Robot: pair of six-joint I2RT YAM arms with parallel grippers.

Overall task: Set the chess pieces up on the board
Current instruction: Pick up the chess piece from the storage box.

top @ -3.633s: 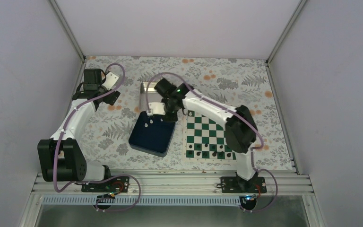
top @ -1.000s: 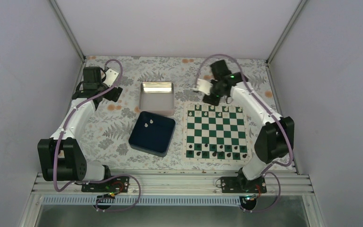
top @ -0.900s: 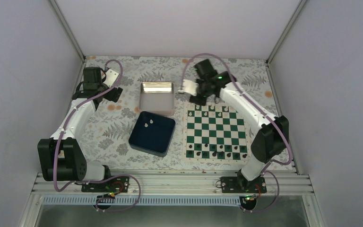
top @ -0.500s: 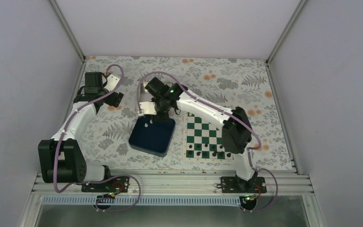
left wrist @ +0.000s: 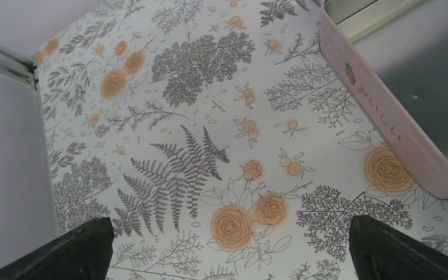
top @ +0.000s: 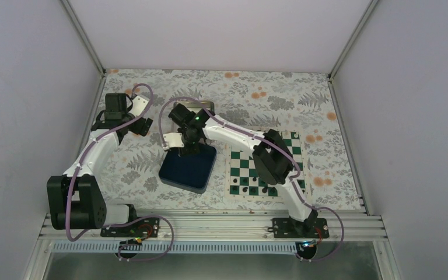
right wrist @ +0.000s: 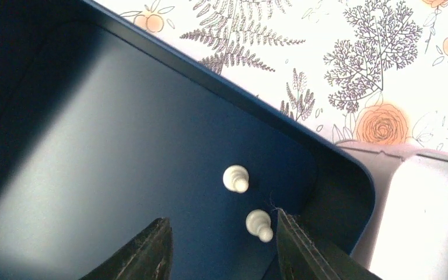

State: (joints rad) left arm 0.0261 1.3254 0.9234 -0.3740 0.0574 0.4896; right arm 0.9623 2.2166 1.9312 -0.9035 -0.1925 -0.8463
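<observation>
Two pale chess pieces lie in a corner of the dark blue tray. My right gripper hangs open just over the tray floor. The nearer piece sits between its fingers, close to the right one. From above, the right gripper is over the tray's far edge. The green and white board lies to the right, its far rows mostly hidden by the right arm. My left gripper is open over the flowered cloth, holding nothing, and its fingers show wide apart.
A shiny metal tin stands just behind the blue tray, half hidden by the right arm; its pinkish side runs along the right of the left wrist view. Small black figures line the board's near rows. Walls enclose the table.
The right arm has swung left from the board's far edge to the blue tray and lowered over the two pale pieces, its jaws widening. The left arm has shifted only slightly.
</observation>
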